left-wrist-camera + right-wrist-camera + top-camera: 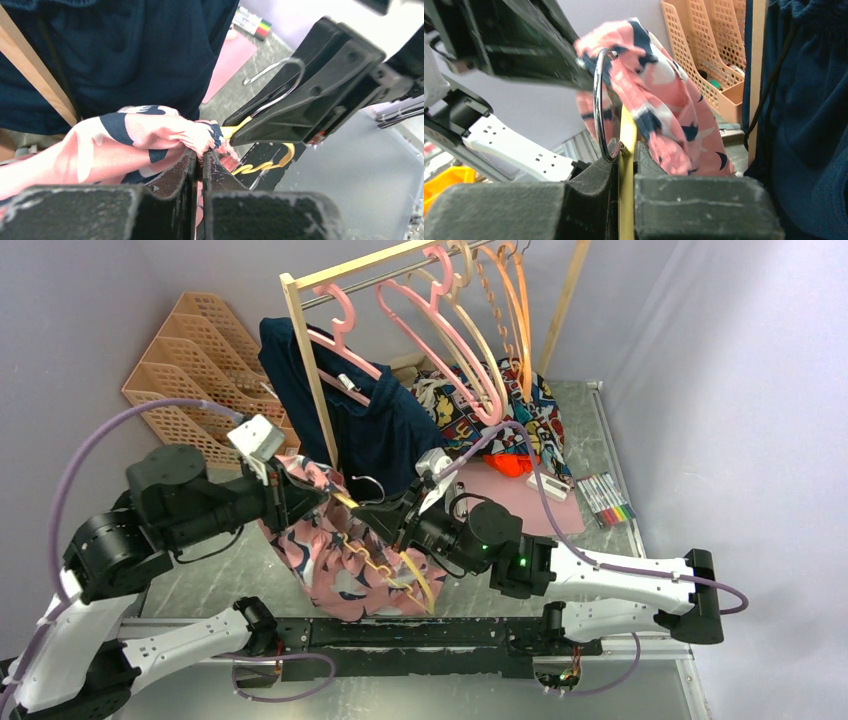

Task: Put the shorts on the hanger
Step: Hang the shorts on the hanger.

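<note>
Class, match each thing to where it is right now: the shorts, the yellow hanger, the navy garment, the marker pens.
1. shorts
2. yellow hanger
3. navy garment
4. marker pens

A. hanging at the wooden rack
B. pinched in the left arm's fingers
C. lying on the table, right side
D. clamped in the right arm's fingers

Pairs: 1-B, 2-D, 3-A, 4-C

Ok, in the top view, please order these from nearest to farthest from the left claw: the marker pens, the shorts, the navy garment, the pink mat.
1. The shorts, pinched in the left claw itself.
2. The navy garment, hanging just behind it.
3. The pink mat, further to the right.
4. The marker pens, farthest right.
</note>
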